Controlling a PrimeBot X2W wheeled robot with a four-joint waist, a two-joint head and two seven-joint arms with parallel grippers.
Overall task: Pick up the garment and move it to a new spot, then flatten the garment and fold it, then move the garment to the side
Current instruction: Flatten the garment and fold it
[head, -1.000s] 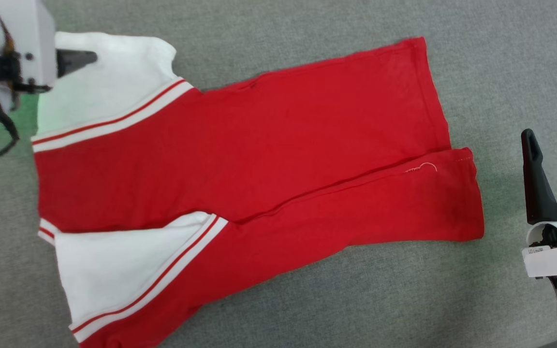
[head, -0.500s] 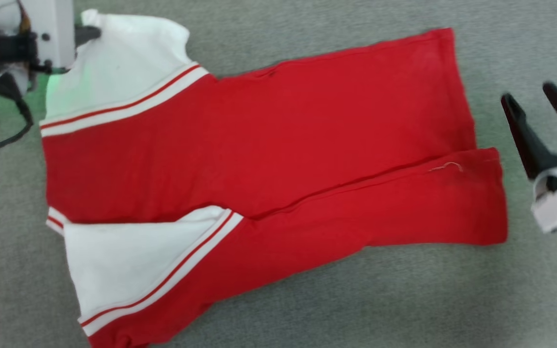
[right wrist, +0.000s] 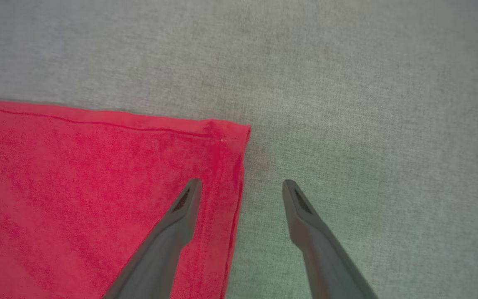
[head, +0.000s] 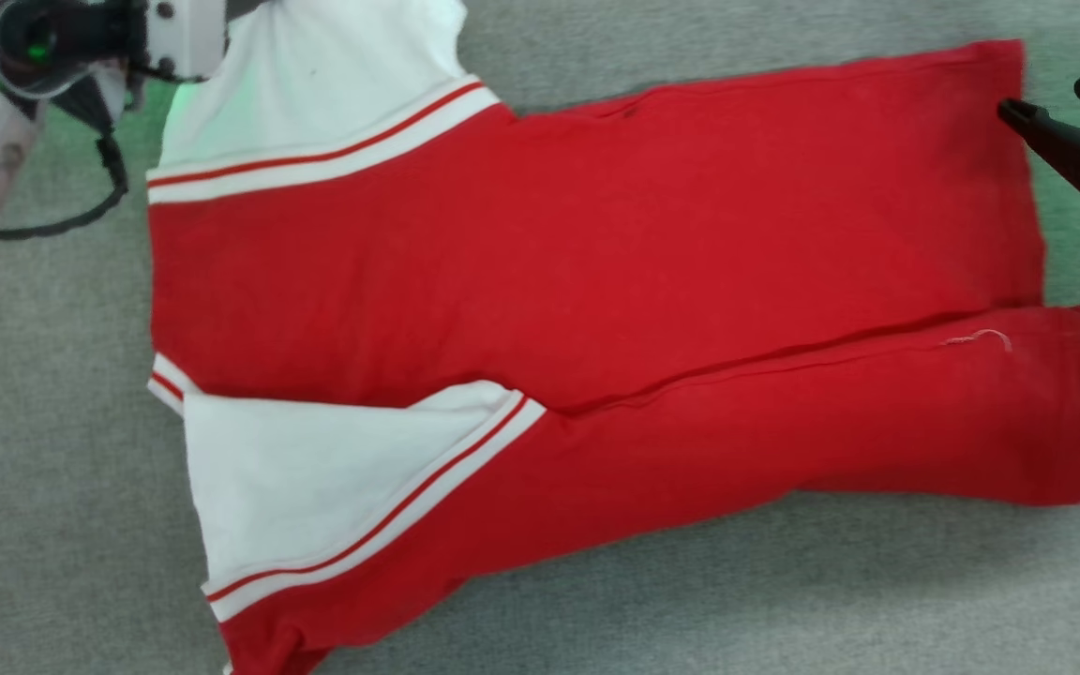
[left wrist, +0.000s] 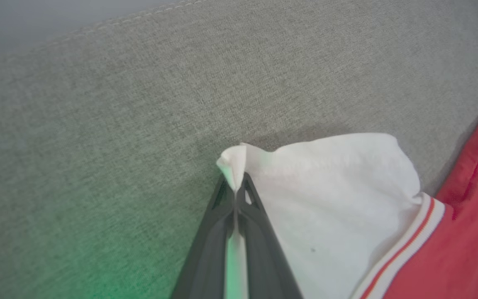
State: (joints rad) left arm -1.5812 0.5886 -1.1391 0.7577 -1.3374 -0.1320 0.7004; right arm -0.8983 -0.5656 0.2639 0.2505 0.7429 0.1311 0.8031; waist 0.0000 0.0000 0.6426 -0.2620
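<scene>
Left gripper (left wrist: 235,185) pinched tight on a white sleeve corner of the jersey (head: 596,234); right gripper (right wrist: 242,185) spread wide at a red hem corner, one finger over the cloth, the other over grey fabric (head: 784,581). Jersey lies on that fabric with its near side folded in, sleeves toward the left gripper.

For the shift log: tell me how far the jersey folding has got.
Done: the red jersey lies flat on the grey fabric, its near side folded in. In hand: the left gripper is shut on a white sleeve corner; the right gripper, open, straddles the red hem corner. Left: close on the hem, fold, move it aside.
</scene>
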